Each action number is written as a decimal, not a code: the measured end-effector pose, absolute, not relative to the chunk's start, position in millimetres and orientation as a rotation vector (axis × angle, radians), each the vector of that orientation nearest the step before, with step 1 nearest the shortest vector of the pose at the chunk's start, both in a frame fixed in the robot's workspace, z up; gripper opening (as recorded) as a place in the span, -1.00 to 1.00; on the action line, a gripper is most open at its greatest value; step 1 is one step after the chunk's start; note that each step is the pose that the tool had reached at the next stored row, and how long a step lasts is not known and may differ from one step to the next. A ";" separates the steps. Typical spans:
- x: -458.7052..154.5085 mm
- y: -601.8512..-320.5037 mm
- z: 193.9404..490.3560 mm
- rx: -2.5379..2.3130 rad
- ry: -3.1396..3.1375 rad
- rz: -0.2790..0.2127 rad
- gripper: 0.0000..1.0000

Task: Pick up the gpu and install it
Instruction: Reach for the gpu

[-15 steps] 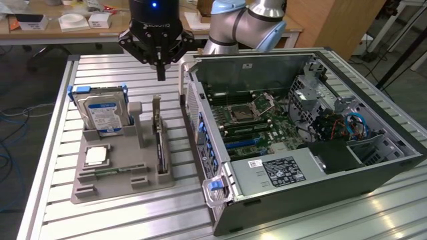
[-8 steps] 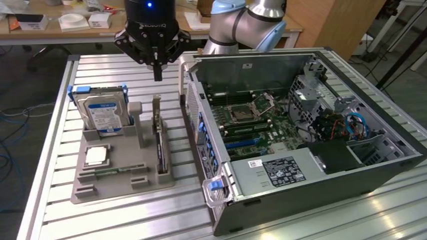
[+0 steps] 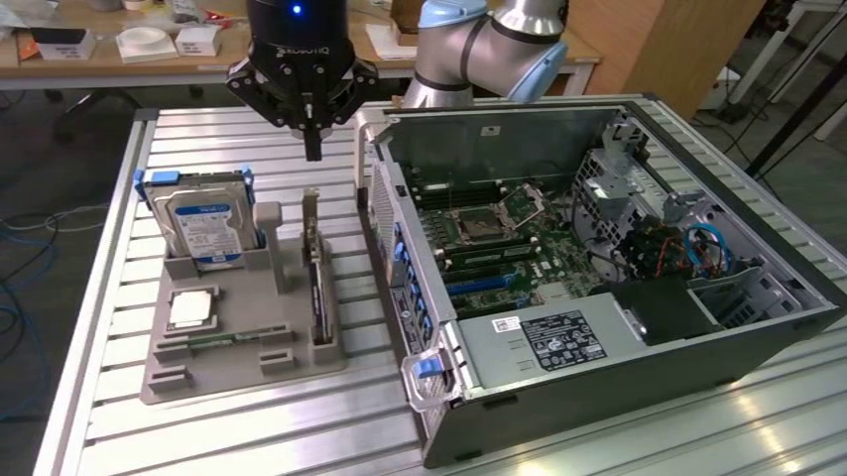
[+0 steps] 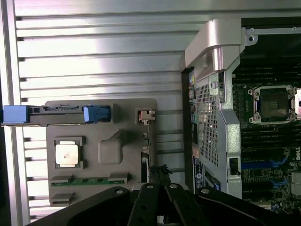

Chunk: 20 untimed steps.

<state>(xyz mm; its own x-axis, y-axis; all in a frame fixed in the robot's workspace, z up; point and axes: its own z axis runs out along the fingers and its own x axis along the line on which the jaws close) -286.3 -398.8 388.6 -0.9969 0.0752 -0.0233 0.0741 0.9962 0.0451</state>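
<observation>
Black tool (image 3: 313, 150) closed | thin flat gpu (image 3: 315, 278) upright | ribbed metal table (image 3: 198, 149)

"robotiq" in pale letters on the black body of the gripper (image 3: 313, 151), just outside the computer case (image 3: 622, 382). power supply (image 3: 562, 342) label inside the case: white print on black, unreadable. white sticker (image 3: 505, 324) beside it: unreadable. blue-white label on the hard drive (image 3: 201, 228) outside the case: unreadable.
</observation>
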 end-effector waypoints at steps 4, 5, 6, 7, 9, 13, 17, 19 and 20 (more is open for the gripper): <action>-286.3 -398.9 388.6 0.116 3.114 0.069 -0.77; -286.3 -398.9 388.6 0.117 3.114 0.069 -0.77; -286.3 -398.9 388.6 0.116 3.114 0.069 -0.67; -286.3 -398.8 388.6 0.117 3.114 0.069 -0.54; -286.3 -398.9 388.6 0.117 3.114 0.069 -0.42; -286.3 -398.8 388.6 0.116 3.114 0.069 -0.18; -286.3 -398.9 388.6 0.116 3.114 0.069 -0.06; -286.3 -398.9 388.6 0.117 3.114 0.069 -0.06; -286.3 -398.8 388.5 0.117 3.114 0.069 -0.06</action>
<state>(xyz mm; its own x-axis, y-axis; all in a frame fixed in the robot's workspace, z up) -286.3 -398.8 388.5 -0.9969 0.0752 -0.0233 0.0741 0.9962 0.0450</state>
